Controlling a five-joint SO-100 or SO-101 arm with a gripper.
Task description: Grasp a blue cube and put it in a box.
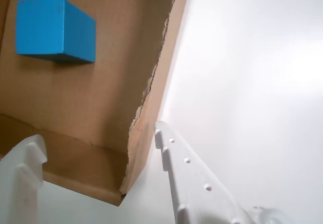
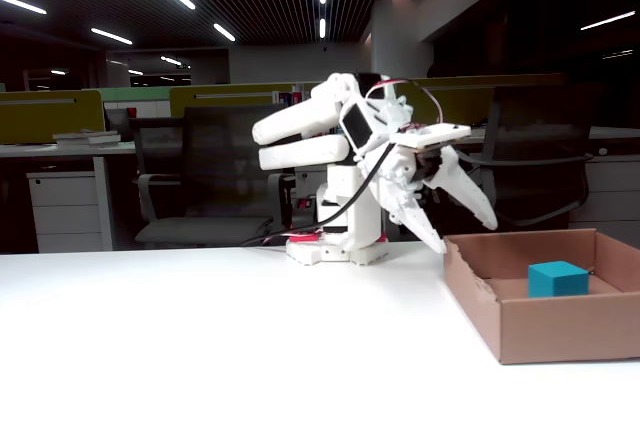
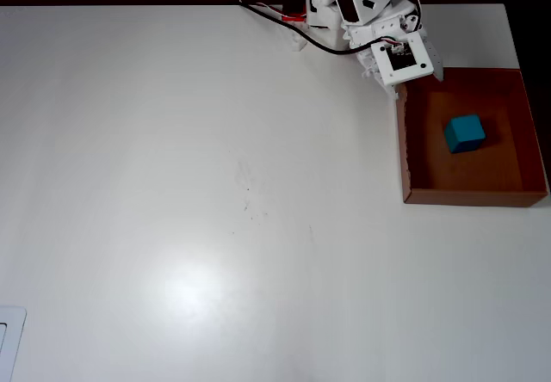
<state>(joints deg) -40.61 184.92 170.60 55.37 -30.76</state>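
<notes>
The blue cube (image 1: pixel 53 30) lies on the floor of the brown cardboard box (image 1: pixel 75 163), apart from its walls. It also shows in the fixed view (image 2: pixel 557 278) and in the overhead view (image 3: pixel 465 133). My gripper (image 1: pixel 96 138) is open and empty. It hangs above the box's torn corner nearest the arm, one finger over the box and the other over the white table. In the fixed view the gripper (image 2: pixel 465 236) points down at the rim of the box (image 2: pixel 560 329). It is a little above the rim and to the left of the cube.
The arm's base (image 2: pixel 335 249) stands at the back of the white table (image 3: pixel 215 184), with a black cable (image 3: pixel 318 45) beside it. The box (image 3: pixel 403 150) sits at the table's right side in the overhead view. A small white object (image 3: pixel 9 343) lies at the lower left corner.
</notes>
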